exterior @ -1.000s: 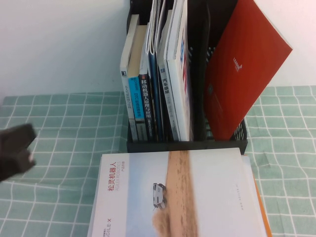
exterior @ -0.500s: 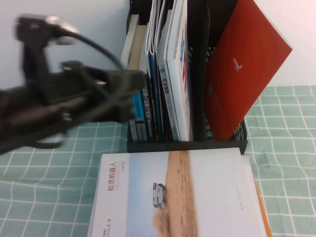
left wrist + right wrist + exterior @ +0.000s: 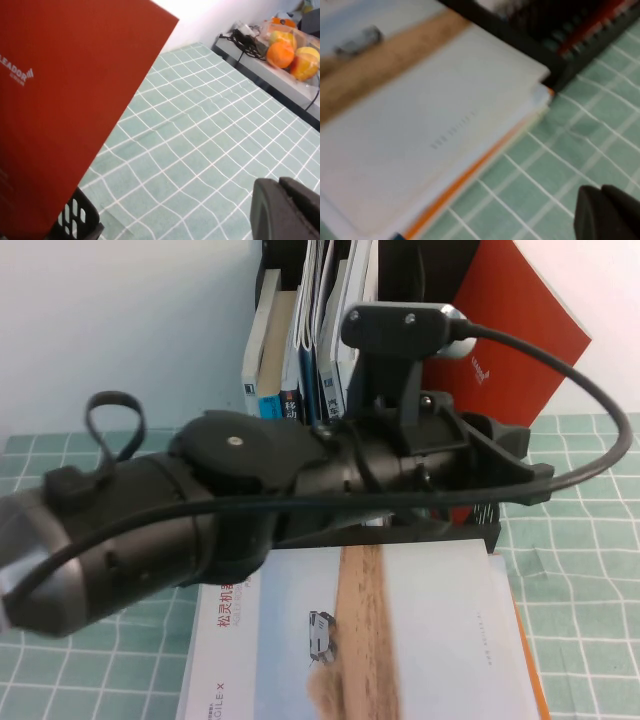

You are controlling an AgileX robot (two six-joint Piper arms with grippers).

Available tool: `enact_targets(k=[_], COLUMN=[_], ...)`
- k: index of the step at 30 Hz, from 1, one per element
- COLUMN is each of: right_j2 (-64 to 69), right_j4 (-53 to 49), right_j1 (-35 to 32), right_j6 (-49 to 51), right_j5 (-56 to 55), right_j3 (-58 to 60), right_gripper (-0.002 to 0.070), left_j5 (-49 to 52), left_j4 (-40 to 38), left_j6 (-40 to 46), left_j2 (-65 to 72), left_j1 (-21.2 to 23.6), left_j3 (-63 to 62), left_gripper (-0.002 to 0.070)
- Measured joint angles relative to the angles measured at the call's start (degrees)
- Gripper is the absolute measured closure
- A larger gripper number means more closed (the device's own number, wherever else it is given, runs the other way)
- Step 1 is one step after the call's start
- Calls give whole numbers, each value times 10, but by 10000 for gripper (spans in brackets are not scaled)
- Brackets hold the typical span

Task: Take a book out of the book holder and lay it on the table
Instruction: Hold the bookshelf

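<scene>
The left gripper (image 3: 535, 485), jaws closed and empty, is sweeping in from the left toward the red book (image 3: 500, 390), still leaning in the book holder's (image 3: 478, 532) right slot. Extraction has not begun yet. The right gripper (image 3: 607, 212), also shut, is moving down fast, still well above the table (image 3: 560, 165).

White book with sandy-brown stripe (image 3: 400, 640) lying flat, upright books with Chinese-lettered spines (image 3: 290, 350), bagged fruit (image 3: 290, 47)
</scene>
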Motion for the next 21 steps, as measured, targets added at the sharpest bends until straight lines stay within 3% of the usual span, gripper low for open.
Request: enact_targets(k=[3,6,13,21], right_j2=[0,-1,-9,-9], right_j4=[-172,-250,-120,-112], right_j1=[0,-1,16,128], right_j6=[140,214,189,179], right_j5=[-62,-133,-365,-492], right_j3=[-6,-9,-11,-12], right_gripper=[678,678,678,678], left_j5=[-1,-20,-113,-127], left_j4=[8,16,18,16], left_j6=[-24,-34,-25,-17], left_j2=[29,47,67,78], left_j1=[-2,-2,-2,-2], left_j3=[-16,-25,-26,-26], left_gripper=[678,677,678,678])
